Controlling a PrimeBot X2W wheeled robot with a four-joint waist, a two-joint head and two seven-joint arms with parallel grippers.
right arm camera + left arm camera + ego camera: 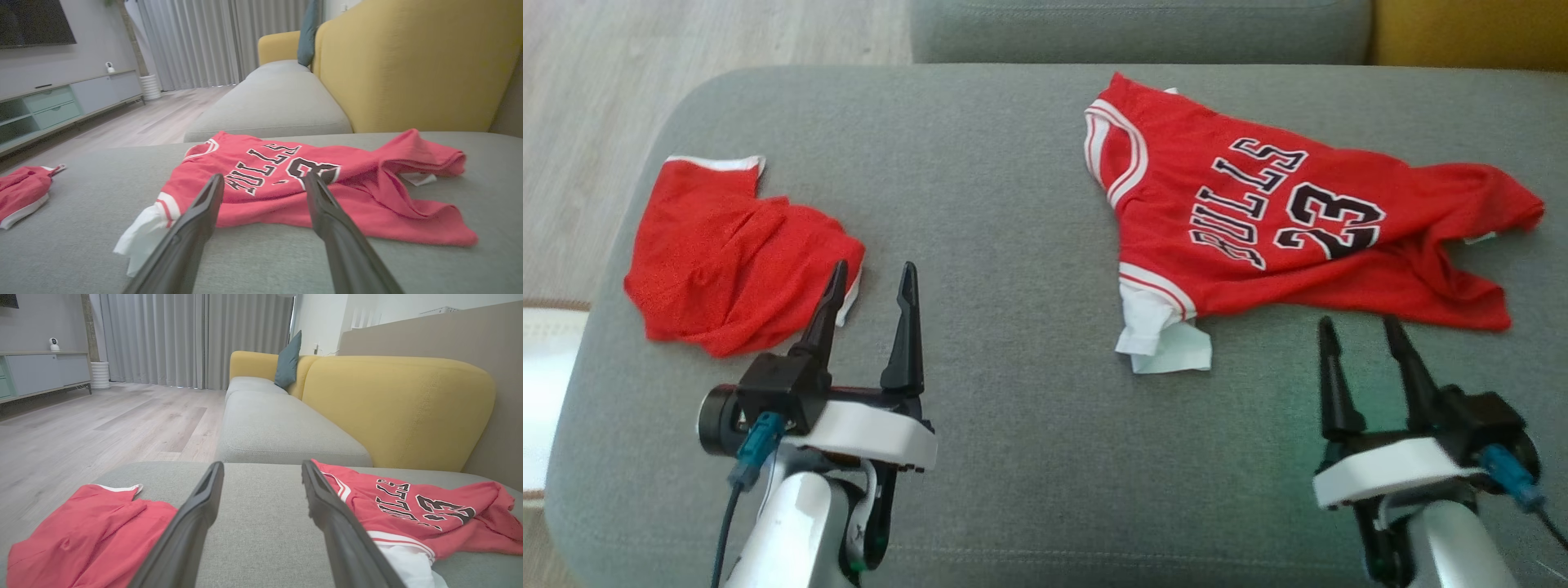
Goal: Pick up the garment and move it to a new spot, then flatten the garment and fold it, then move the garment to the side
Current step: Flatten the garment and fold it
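Shorts (pixel 739 257), red with a white trim, lie bunched at the far left of the grey cushion (pixel 1013 163), close to its left edge. Wood floor (pixel 588 122) shows past that edge.

Just right of the shorts you have your left gripper (pixel 873 267). Its 2 fingers are spread wide and point away from the robot, with nothing between them. The left fingertip overlaps the shorts' right edge in the head view. I can't tell if it touches.

Next comes a bare strip of cushion in the middle, well clear of both cloths.

The jersey (pixel 1258 220) is on the right half of the cushion, toward the far side. It is red and lies face up and rumpled, not flat. "BULLS" and "23" show in black with a white outline and read sideways from the head. A striped neckline sits at its left end. A white cloth (pixel 1164 339) pokes out from under the near-left corner. The right end bunches into folds near the cushion's right edge.

Your right gripper (pixel 1360 322) sits on the near side of the jersey's hem. Its 2 fingers are apart and empty, and the tips stop just short of the fabric in the head view. The right wrist view doesn't settle whether they touch.

Beyond the cushion, left to right in the left wrist view: a low cabinet (pixel 41 371), grey curtains (pixel 184 335), a teal pillow (pixel 288 361) and a yellow backrest (pixel 392 408).
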